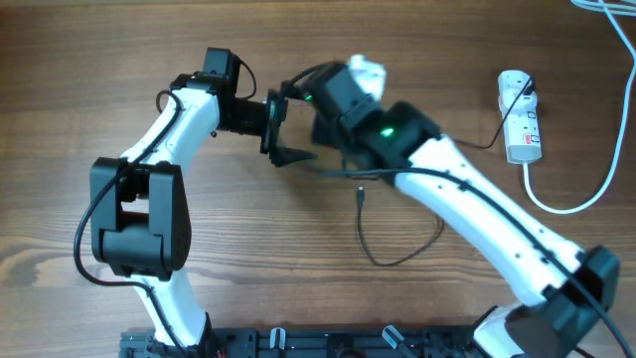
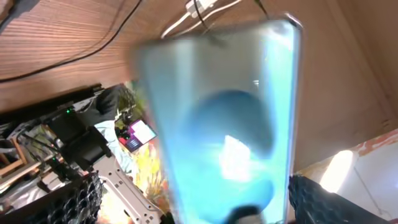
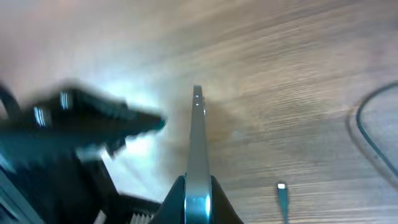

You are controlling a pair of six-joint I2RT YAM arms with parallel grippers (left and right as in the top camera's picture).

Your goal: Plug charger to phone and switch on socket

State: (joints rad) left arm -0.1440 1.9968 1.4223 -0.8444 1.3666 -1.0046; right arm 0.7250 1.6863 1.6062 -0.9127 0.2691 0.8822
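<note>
My right gripper is shut on the phone, which it holds edge-on above the table. In the left wrist view the phone's cyan screen fills the middle, blurred, between the spread fingers of my left gripper. The right-hand finger is next to the phone's edge and the other stands apart. In the overhead view the two grippers meet at centre top, and the phone is hidden there. The charger's connector tip lies loose on the table. Its thin black cable runs to the socket at the right.
The socket's thick white cord curves off the right edge. The black cable loops over the wood in front of the right arm. A black rail runs along the near edge.
</note>
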